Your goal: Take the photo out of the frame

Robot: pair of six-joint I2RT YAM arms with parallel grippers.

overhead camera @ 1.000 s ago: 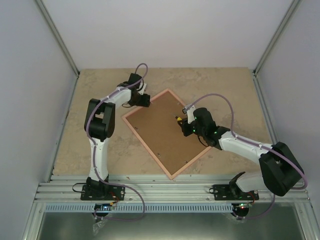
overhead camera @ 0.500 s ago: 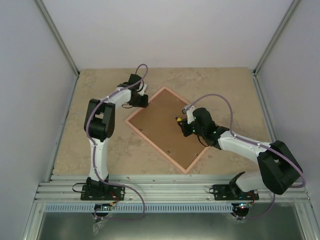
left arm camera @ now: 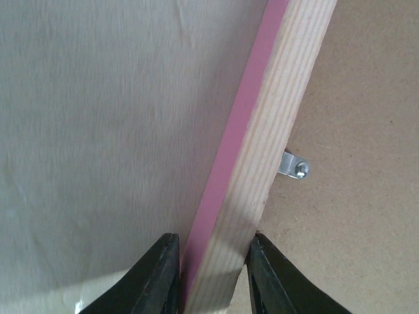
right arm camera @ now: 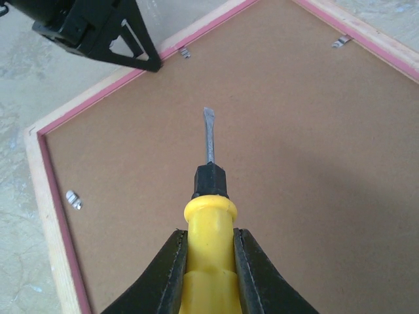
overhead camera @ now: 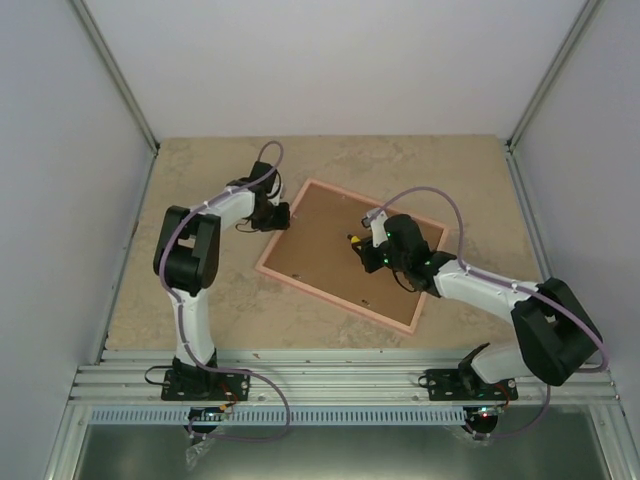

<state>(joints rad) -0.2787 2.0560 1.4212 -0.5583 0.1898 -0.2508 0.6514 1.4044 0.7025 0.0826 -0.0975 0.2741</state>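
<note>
Left fingers (left arm camera: 160, 278) pinch the frame (left arm camera: 275, 98) by its rigid wooden rail, probably a sound hold; right fingers (right arm camera: 171, 275) clutch a yellow screwdriver (right arm camera: 208, 219).

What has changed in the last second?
The left gripper closed on the edge of the pink rectangular picture frame and turned it counterclockwise, seen from above. The right gripper still holds the yellow-handled screwdriver over the frame's brown back.
</note>
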